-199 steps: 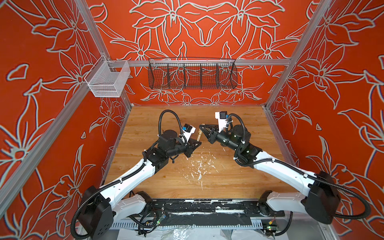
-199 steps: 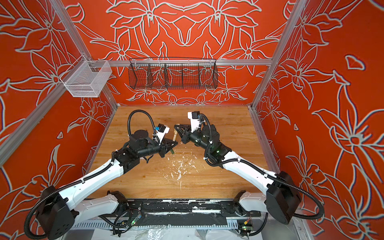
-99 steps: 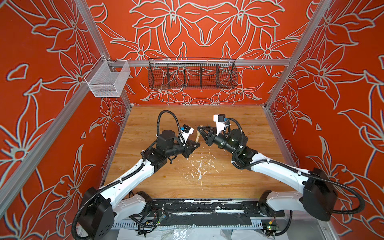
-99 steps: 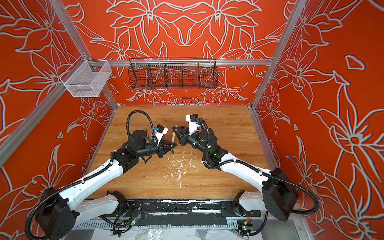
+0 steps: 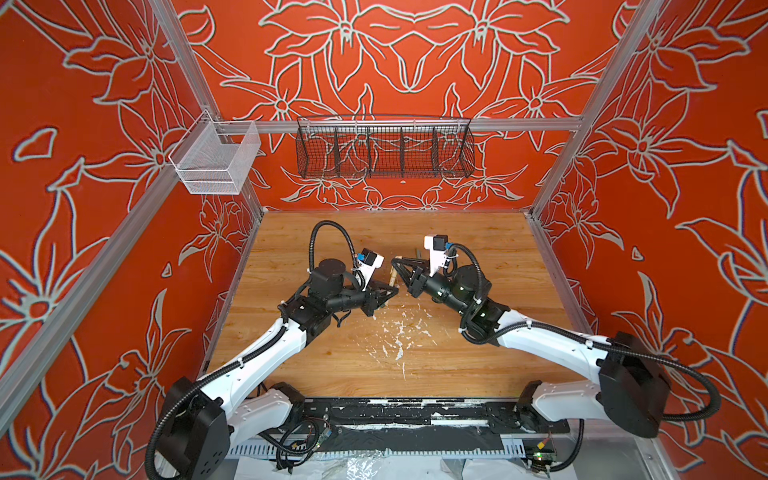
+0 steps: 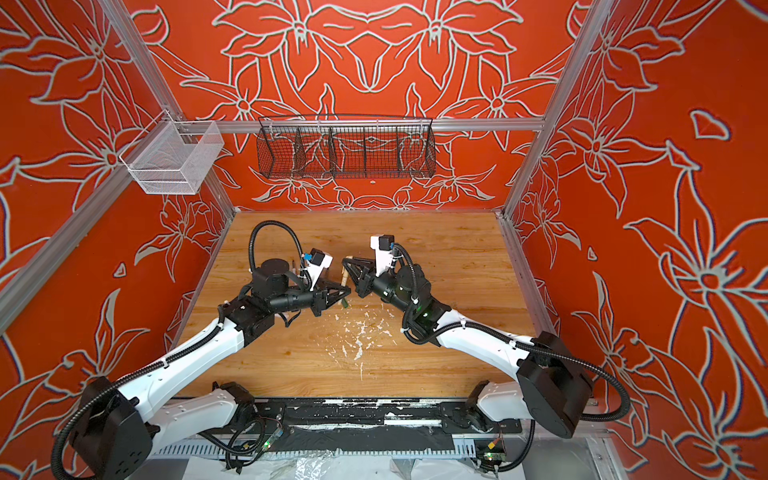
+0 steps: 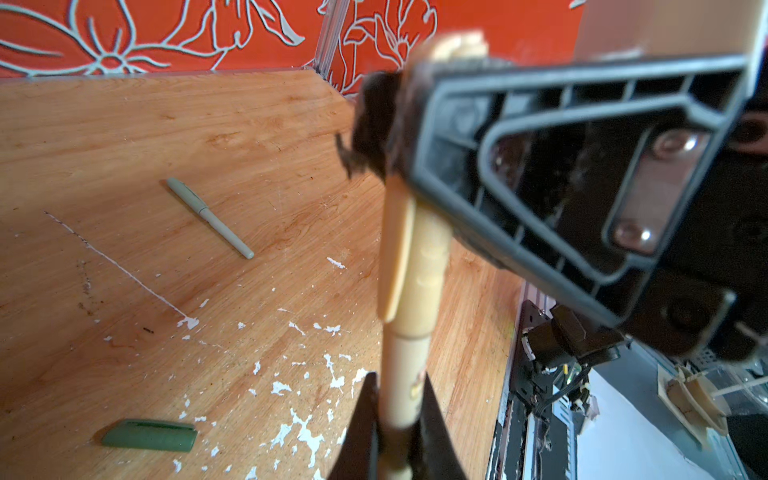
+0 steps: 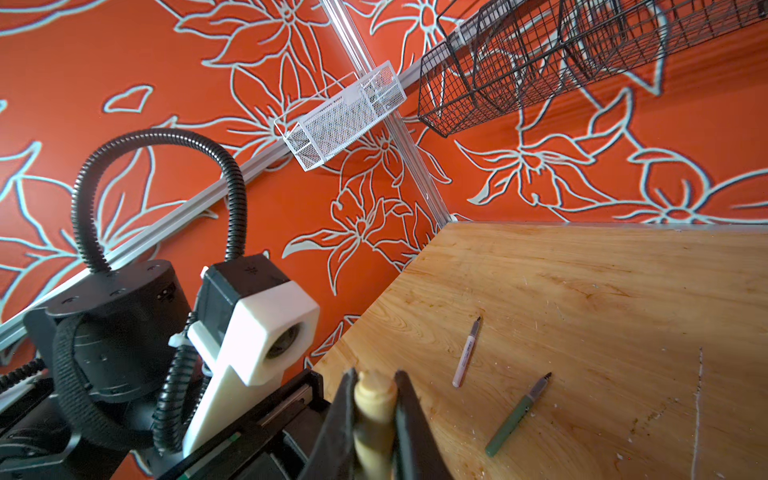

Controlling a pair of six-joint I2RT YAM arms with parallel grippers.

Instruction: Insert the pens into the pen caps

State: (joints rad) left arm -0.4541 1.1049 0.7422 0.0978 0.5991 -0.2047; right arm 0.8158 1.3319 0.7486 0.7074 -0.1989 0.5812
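The left gripper is clamped on the tan pen, held above the wooden table. The tan cap sits over the pen's far end, pinched by the right gripper. On the table lie a dark green cap, a capped light green pen, a bare pale pink pen and a bare dark green pen.

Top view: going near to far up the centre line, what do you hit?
black metal base rail → white paint flecks → tan plastic pen with its cap → black wire-mesh basket
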